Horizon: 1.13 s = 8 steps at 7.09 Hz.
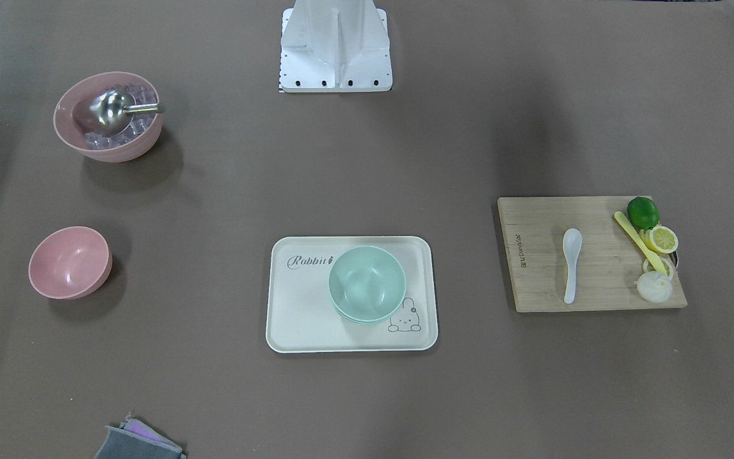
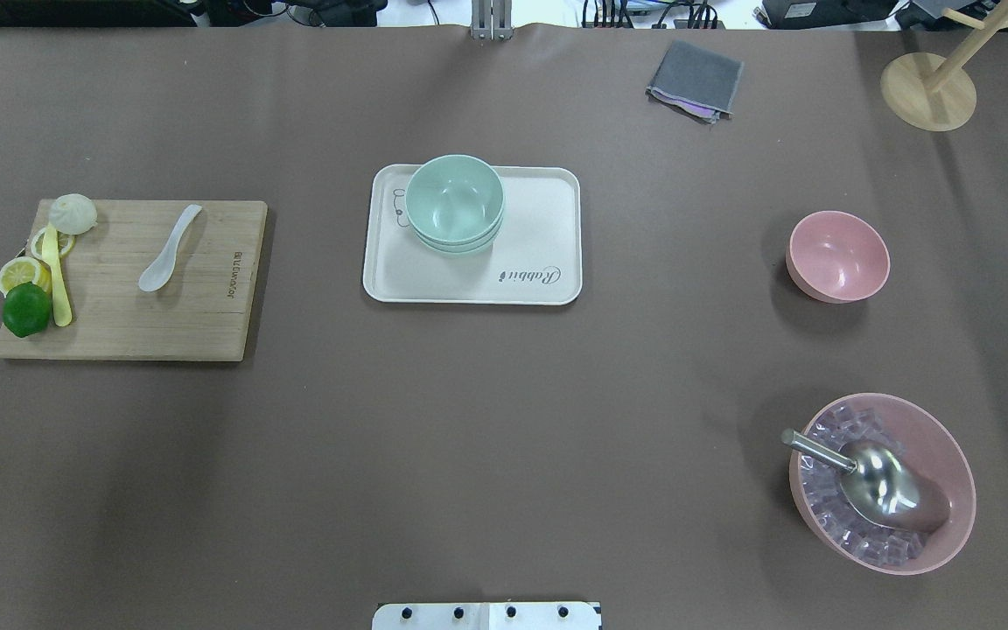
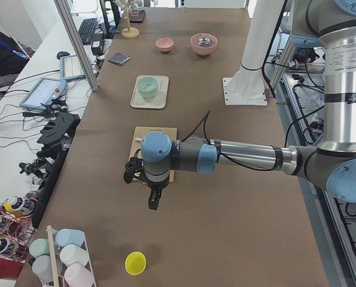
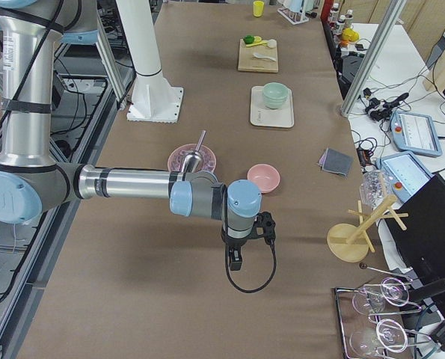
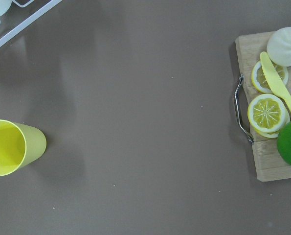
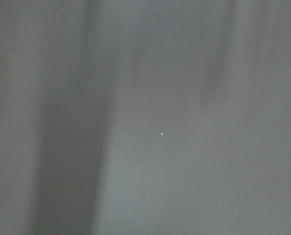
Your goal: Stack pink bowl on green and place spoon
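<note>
Left gripper [image 3: 154,202] hanging over bare table beside cutting board [image 2: 206,324]; right gripper [image 4: 235,258] hanging over bare table near pink bowl [image 2: 838,256]. Jaw opening of both: cannot tell, side views only. Pink bowl sitting empty at middle right of overhead view, well apart from green bowl [image 2: 454,201] on tray [image 2: 548,236], upper centre. Spoon [image 2: 170,248] lying on cutting board, left. Risks: mistaking larger ice-filled bowl [image 2: 950,455] for target; bowl rim slipping from pinch; flat spoon sliding during pickup.

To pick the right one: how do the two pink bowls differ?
The small pink bowl is empty; the big pink bowl holds clear cubes and a metal scoop. The small one stands farther from the robot's base, the big one nearer. Both are pink, upright, on the bare table.
</note>
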Each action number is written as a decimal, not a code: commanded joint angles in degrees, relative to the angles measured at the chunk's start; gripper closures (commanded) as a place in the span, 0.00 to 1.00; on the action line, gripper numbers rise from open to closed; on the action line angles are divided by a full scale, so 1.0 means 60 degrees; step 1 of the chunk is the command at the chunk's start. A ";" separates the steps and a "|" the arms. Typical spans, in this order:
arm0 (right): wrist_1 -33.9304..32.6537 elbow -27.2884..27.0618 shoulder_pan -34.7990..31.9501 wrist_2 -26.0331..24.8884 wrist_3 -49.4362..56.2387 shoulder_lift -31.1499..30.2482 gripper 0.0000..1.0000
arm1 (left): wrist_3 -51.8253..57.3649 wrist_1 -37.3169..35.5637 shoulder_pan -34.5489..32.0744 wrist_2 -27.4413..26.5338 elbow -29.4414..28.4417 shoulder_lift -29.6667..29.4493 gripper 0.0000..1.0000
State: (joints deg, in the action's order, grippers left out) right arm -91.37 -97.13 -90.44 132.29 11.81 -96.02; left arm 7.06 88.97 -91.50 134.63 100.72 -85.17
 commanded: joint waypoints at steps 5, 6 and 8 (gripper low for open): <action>0.3129 0.0294 0.0218 -0.0002 -0.0591 0.0735 0.00 | -0.0122 0.3202 0.0001 -0.0041 -0.0086 -0.0657 0.02; 0.3129 0.0309 0.0394 0.0013 -0.0649 0.0900 0.00 | -0.0238 0.3929 0.0015 0.0017 -0.0596 -0.1238 0.02; 0.3129 0.0338 0.1268 0.0027 -0.1073 0.0945 0.00 | -0.0386 0.4053 0.0088 0.0598 -0.0864 -0.1376 0.02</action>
State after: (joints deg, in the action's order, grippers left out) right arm -72.61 -95.20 -86.20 132.38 6.49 -90.70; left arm 5.11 112.10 -91.16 135.85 96.52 -92.76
